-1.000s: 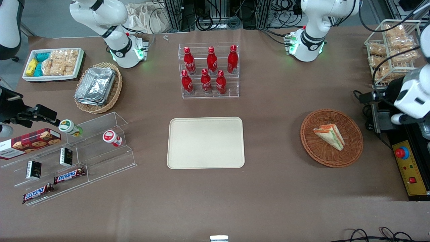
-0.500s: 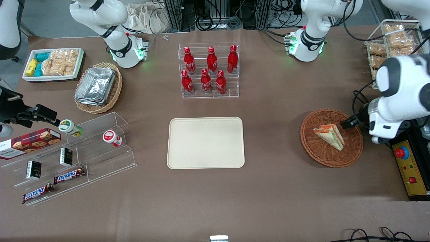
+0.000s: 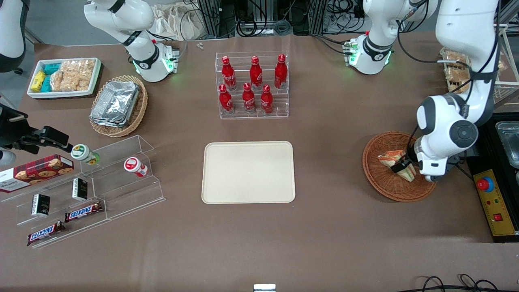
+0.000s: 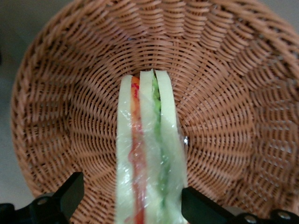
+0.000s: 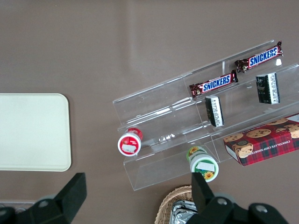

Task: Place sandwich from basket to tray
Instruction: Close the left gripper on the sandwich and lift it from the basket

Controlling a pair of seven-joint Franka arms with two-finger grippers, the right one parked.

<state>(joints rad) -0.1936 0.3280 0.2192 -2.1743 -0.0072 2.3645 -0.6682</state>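
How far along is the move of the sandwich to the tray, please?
Nothing is delivered yet: the tray is bare. In hand: the gripper is down in the basket, fingers open on either side of the sandwich, not closed. Left: grasp, lift, carry, release.

Left arm bent low, hand (image 3: pixel 404 166) down (fingers seemingly spread).

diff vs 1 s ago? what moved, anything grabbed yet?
The left arm swung in from the table's edge and lowered its gripper over the basket. Its open fingers now straddle the sandwich, not yet closed on it. Sandwich, basket and tray have not moved.
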